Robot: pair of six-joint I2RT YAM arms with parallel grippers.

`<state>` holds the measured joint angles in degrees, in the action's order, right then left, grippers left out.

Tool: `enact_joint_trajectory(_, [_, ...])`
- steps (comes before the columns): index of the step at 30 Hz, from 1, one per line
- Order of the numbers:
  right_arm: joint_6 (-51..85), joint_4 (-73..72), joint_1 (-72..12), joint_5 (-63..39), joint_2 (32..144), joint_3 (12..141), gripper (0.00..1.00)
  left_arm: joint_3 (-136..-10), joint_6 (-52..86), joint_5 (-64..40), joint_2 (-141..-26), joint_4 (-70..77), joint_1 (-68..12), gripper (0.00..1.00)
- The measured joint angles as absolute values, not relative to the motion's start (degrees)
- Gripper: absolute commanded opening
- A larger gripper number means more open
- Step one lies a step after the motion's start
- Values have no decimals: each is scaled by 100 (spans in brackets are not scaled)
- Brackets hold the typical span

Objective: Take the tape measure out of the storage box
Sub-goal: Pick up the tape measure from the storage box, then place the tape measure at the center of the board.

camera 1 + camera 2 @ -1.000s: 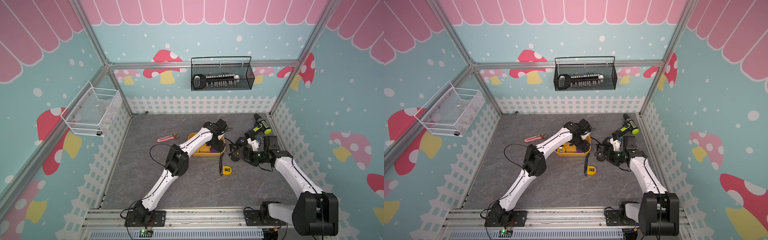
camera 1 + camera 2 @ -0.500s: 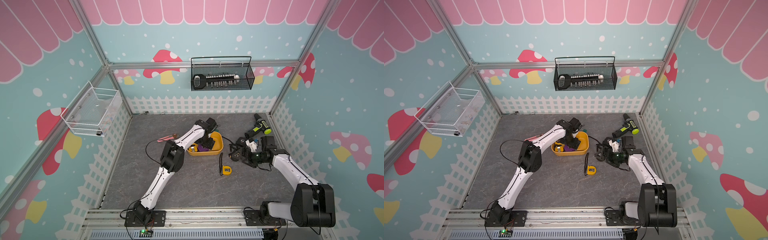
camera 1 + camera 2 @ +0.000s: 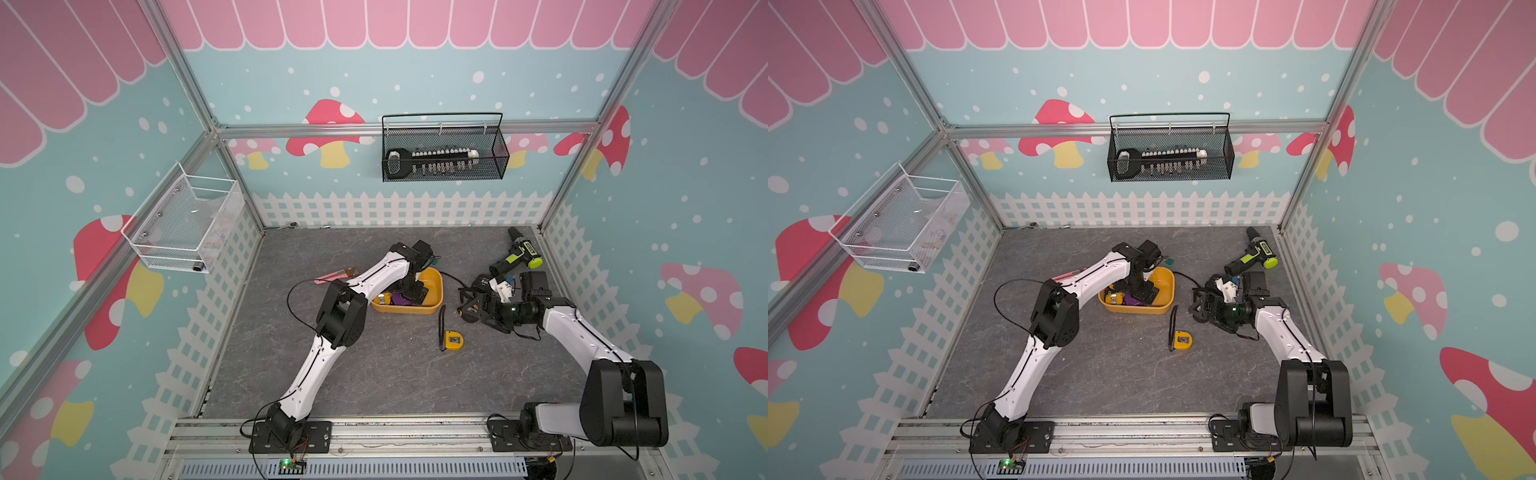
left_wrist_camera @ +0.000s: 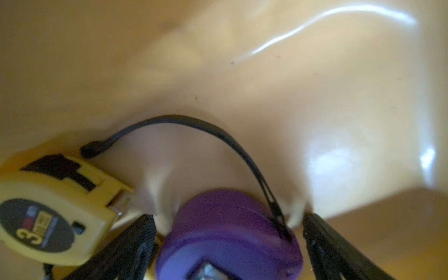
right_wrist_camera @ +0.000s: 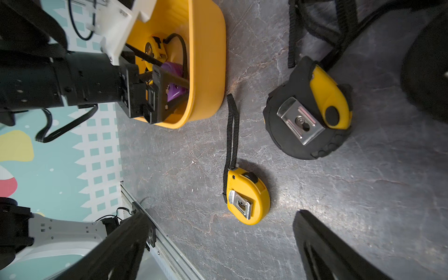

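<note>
In the last second my left arm has swung across and sunk its gripper (image 4: 227,218) into the storage box (image 3: 415,310). The jaws stand wide and hold nothing. They straddle a purple tape measure, not the yellow one (image 4: 48,218), which lies on the box floor just beside it, the purple one's black strap (image 4: 194,121) arching toward the yellow one. I judge the grasp on target and needing no sideways shift. My right gripper (image 3: 469,308) hangs wide over the desk (image 3: 395,374), near another tape measure (image 3: 454,340) already outside

Top views look down; left wrist close inside storage box (image 4: 266,72).
</note>
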<state>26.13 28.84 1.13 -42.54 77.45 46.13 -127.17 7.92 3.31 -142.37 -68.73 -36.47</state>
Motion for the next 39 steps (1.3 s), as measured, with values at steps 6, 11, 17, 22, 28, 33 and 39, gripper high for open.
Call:
enact_joint_trajectory(6, [2617,2755,108,-4313,7850,4613,99,-12672,714,296,-14204,-6851,-3660,77])
enact_joint_trajectory(11, [2620,2628,108,-4329,7878,4613,99,-12678,663,276,-14206,-6851,-3677,55])
enact_joint_trajectory(17, [2670,2296,47,-4569,7926,4582,99,-12798,718,56,-14204,-6890,-3640,49])
enact_joint_trajectory(22, [2801,1577,-506,-4711,8012,4578,99,-13087,1293,-552,-14055,-6873,-3450,49])
enact_joint_trajectory(28, [3371,-202,-1271,-4569,8534,4515,99,-13408,2093,-1219,-13489,-6670,-3094,51])
enact_joint_trajectory(33, [3868,-1752,-1673,-4379,9006,4453,99,-13421,2554,-2073,-13183,-6440,-3035,51])
enact_joint_trajectory(39, [4281,-3218,-1938,-4040,9365,4451,96,-12999,2814,-2512,-13170,-6294,-3118,51])
